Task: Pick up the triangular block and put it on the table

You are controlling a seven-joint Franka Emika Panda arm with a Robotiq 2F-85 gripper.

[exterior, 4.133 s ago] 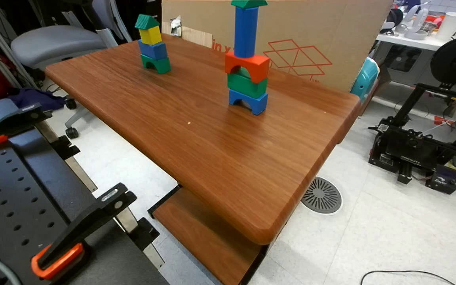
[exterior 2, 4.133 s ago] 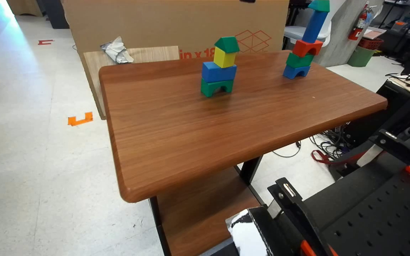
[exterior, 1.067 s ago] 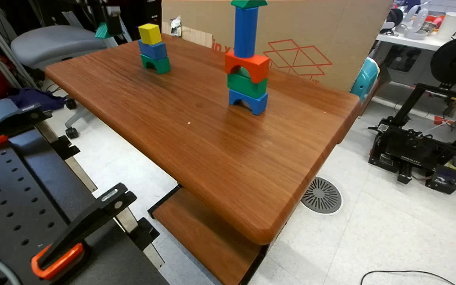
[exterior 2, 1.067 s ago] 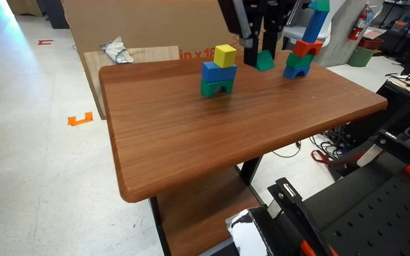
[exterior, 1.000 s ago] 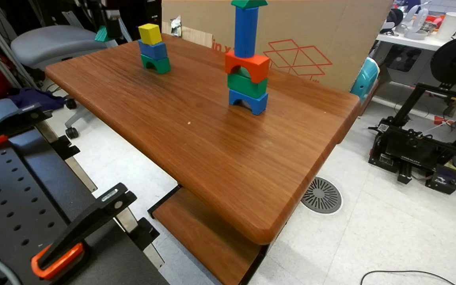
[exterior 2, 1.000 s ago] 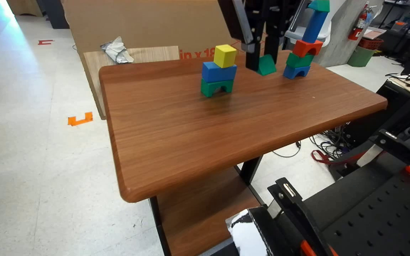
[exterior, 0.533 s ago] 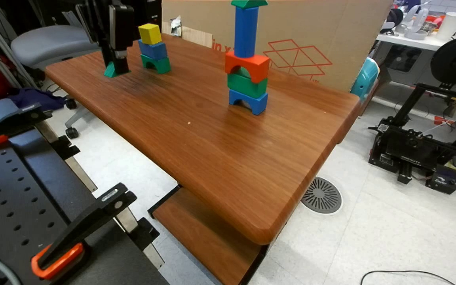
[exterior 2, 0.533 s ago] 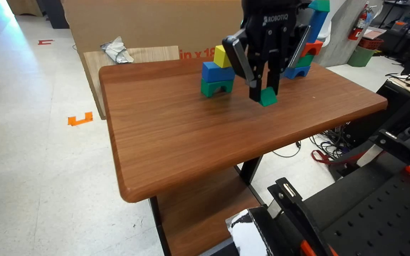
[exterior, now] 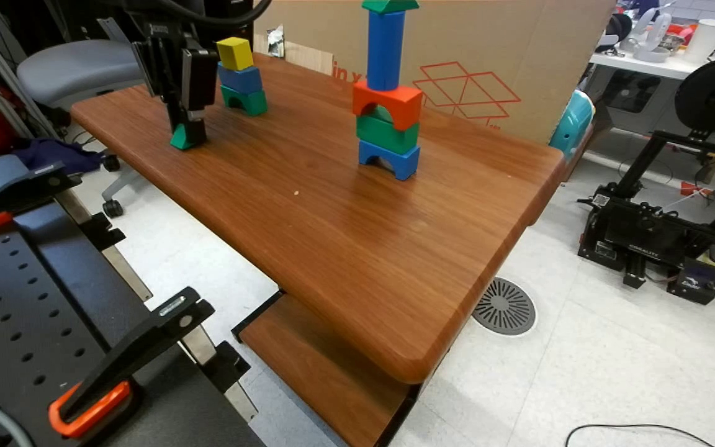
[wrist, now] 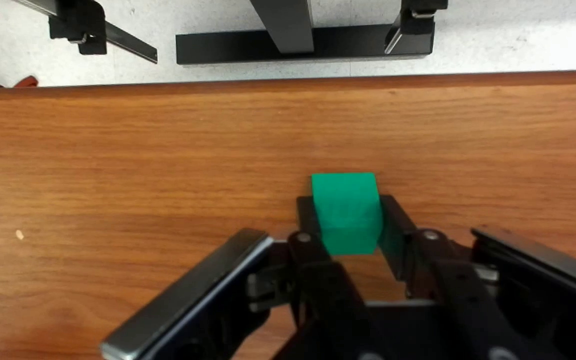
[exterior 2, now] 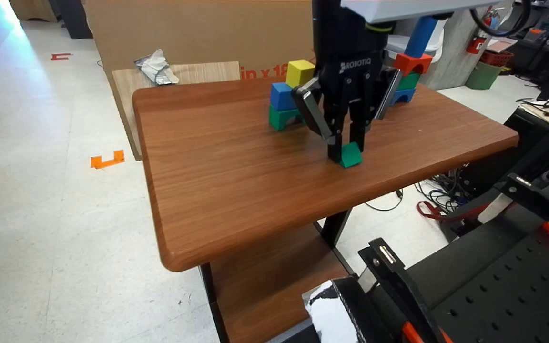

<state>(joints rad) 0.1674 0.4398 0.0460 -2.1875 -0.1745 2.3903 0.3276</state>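
The green triangular block [wrist: 347, 212] is pinched between both black fingers of my gripper [exterior 2: 346, 148], seen from above in the wrist view. In both exterior views this wedge [exterior: 180, 138] is low over the reddish-brown table [exterior 2: 227, 190], in front of the short stack. Its underside is at the tabletop or just above it; whether it touches, I cannot tell. The gripper points down, and one finger hides part of the block in an exterior view.
Behind the gripper stands a short stack with a yellow cube [exterior: 235, 53] on top. A taller tower, with a red arch [exterior: 387, 102] and a blue cylinder [exterior: 386, 49], stands farther along the table. The table's edge [wrist: 288, 85] runs near the block.
The triangular block sat on the yellow cube four seconds ago. Now my gripper holds it, having brought it away from the stack and down to the table, toward its near edge.
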